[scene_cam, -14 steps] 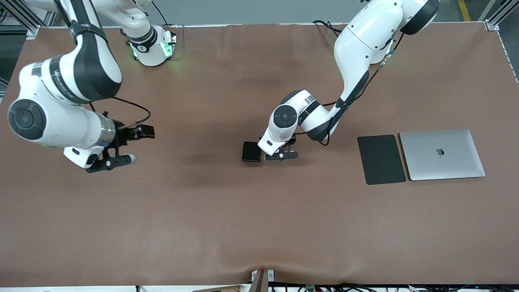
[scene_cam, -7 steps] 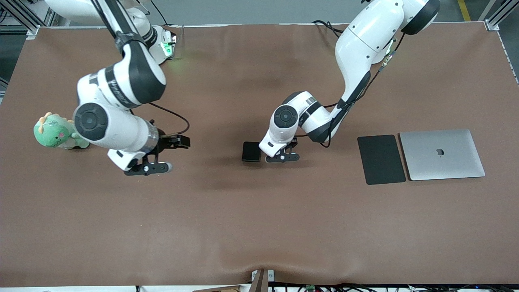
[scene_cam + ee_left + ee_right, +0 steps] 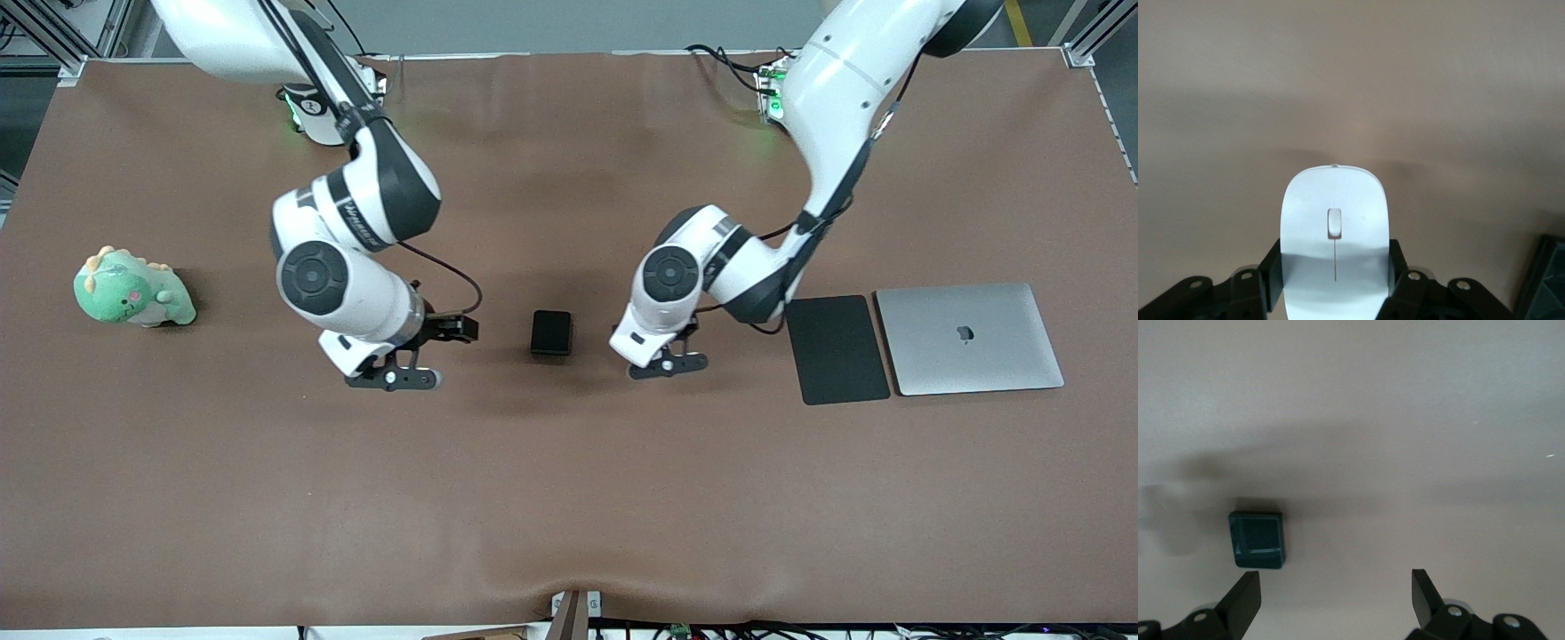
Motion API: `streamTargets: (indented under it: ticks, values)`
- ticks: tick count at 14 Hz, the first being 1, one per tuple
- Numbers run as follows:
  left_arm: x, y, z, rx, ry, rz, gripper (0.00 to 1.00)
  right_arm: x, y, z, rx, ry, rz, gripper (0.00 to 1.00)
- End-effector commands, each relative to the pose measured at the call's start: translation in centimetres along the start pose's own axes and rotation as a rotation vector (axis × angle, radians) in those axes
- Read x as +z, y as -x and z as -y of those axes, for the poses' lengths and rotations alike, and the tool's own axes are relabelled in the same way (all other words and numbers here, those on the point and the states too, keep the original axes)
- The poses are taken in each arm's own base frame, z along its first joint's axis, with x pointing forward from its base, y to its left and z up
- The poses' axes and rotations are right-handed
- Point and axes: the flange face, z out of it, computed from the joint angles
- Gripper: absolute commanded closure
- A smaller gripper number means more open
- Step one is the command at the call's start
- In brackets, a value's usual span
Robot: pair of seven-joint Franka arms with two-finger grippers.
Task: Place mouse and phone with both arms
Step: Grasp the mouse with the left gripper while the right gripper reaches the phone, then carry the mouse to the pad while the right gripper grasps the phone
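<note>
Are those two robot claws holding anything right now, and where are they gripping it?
The left gripper pinches the white mouse by its two long sides, near one end. The right gripper is open and holds nothing; the phone lies on the table.

Left gripper (image 3: 669, 365) fingers clamped, right gripper (image 3: 394, 380) fingers spread wide.

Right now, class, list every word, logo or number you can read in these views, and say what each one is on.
Apple logo, a sign without words: on the lid of the closed silver laptop.
Lettering on the black band of the right arm: too blurred to read.
The phone, mouse and mouse pad: no text.
</note>
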Motion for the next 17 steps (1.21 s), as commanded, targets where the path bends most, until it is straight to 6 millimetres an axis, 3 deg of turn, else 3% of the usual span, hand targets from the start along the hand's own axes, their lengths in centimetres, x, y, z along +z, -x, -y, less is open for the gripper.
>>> streamTargets:
  ticks: [1, 5, 8, 12, 17]
  values:
    - [-4.4, -1.4, 5.0, -0.001, -0.033, -0.016, 0.46, 3.4, 0.3, 3.0, 0.060, 0.003, -0.025, 0.00]
    - [-6.6, -3.3, 13.6, 0.042, -0.055, 0.004, 0.46, 10.2, 2.6, 8.3, 0.113, 0.073, -0.093, 0.00]
    - [-6.5, -4.7, 20.5, 0.087, -0.072, 0.034, 0.46, 13.3, 2.9, 9.2, 0.100, 0.081, -0.100, 0.00]
    - [-3.7, -4.4, 24.5, 0.081, -0.102, 0.105, 0.46, 16.6, 4.0, 11.9, 0.057, 0.072, -0.115, 0.00]
    - [-0.9, -5.3, 27.9, 0.041, -0.071, 0.097, 0.46, 17.8, 3.6, 13.5, 0.034, 0.064, -0.128, 0.00]
